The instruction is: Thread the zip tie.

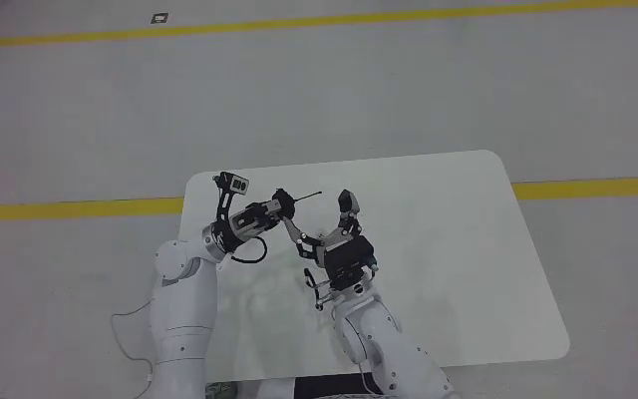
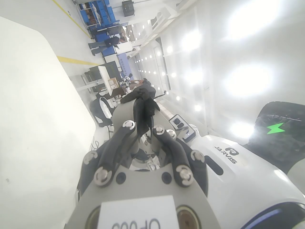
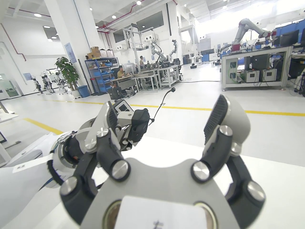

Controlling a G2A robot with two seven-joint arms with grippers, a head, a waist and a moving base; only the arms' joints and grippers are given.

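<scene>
Just one zip tie (image 3: 163, 100), clamped in the left pincer (image 2: 143, 103); the right pincer (image 3: 165, 104) gapes empty.

zip tie (image 1: 307, 196): showing black along its whole length.
table (image 1: 449, 249): showing plain white.
floor (image 1: 299, 90): showing pale grey.
stripes (image 1: 299, 22): running yellow across the grey floor.

The left arm bends inward, its left pincer (image 1: 282, 204) pointing across toward the right arm, fingers pinched together on the zip tie (image 1: 307, 196). The right pincer (image 1: 319, 217) sits just beside it, pointing forward, jaws spread wide.
</scene>
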